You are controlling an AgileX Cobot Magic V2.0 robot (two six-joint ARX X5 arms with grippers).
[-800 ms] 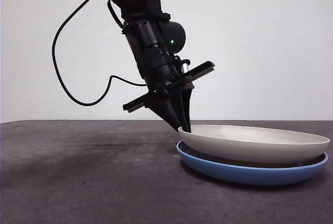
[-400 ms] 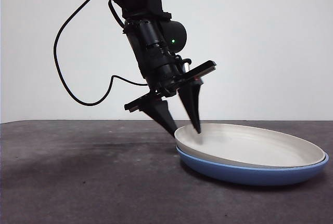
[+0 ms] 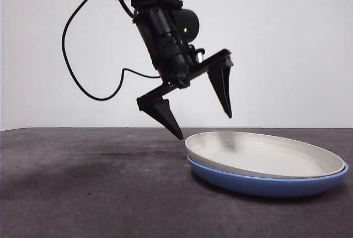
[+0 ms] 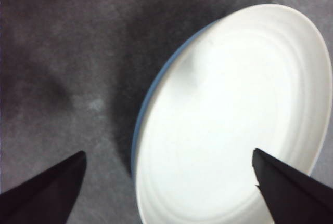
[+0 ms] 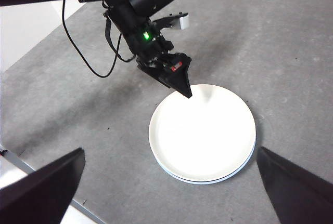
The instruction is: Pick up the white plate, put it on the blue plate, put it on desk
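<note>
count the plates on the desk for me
2: the white plate sits nested on top of the blue plate, which rests on the desk. No others visible.

Count right now: 2 plates total, 1 white plate [image 3: 265,154] and 1 blue plate [image 3: 259,184], white sitting inside blue, so 1 stack. 1 desk [image 3: 88,188] under both. Tools: 2, w/ 2 black jaws each, so 4 jaws. Left tool [image 3: 204,119] hangs over the stack's rim, jaws wide apart; right tool [image 5: 169,182] shows just its 2 spread jaws in its own wrist view. 1 black cable [image 3: 83,78], 1 green light on the arm.
</note>
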